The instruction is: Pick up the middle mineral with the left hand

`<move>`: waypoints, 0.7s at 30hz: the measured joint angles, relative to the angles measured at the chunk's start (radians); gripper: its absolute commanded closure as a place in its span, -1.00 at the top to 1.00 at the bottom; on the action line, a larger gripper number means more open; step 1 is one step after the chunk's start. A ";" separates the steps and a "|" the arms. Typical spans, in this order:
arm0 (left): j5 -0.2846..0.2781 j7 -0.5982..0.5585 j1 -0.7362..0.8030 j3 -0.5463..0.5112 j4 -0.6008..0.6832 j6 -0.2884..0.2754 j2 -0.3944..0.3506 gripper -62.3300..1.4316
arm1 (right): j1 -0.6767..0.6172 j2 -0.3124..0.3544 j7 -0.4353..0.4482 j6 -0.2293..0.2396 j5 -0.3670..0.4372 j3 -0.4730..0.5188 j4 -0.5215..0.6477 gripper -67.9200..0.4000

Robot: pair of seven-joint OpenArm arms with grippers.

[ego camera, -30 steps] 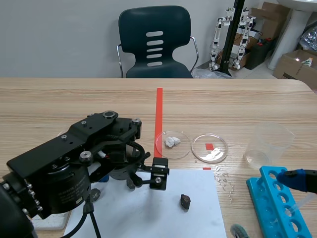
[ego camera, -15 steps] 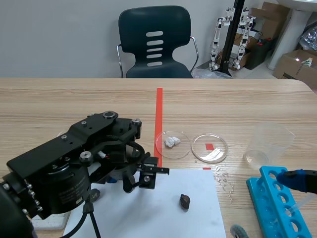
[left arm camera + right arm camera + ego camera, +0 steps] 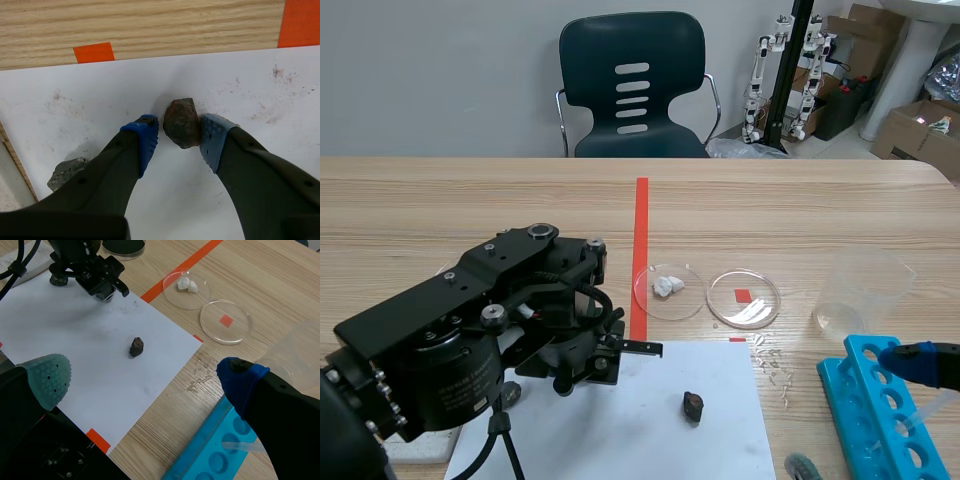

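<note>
Left wrist view: a grey mineral (image 3: 67,172) lies just outside the left gripper (image 3: 181,134)'s left finger. The brown middle mineral (image 3: 181,122) sits on white paper (image 3: 260,80) between its narrowed blue pads, touching the right one, with a sliver free at the left. Meanwhile the right gripper (image 3: 145,379) gapes wide, with a dark mineral (image 3: 136,346) ahead of it.
</note>
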 measured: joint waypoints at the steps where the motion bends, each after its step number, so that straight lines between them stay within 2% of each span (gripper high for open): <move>1: 0.000 0.000 0.000 0.000 0.000 0.000 0.000 -0.43 | 0.000 0.000 0.000 0.000 0.000 0.000 0.000 0.80; 5: 0.000 0.000 0.000 0.000 0.000 0.000 0.000 -0.55 | 0.000 0.000 0.000 0.000 0.000 0.000 0.000 0.80; 18: 0.000 0.000 0.000 0.000 0.000 0.000 0.000 -0.54 | 0.000 0.000 0.000 0.000 0.000 0.000 0.000 0.80; 20: 0.000 0.000 0.000 0.000 0.000 0.000 0.000 -0.46 | 0.000 0.000 0.000 0.000 0.000 0.000 0.000 0.80; 21: 0.000 0.000 0.000 0.000 0.000 0.000 0.000 -0.35 | 0.000 0.000 0.000 0.000 0.000 0.000 0.000 0.80</move>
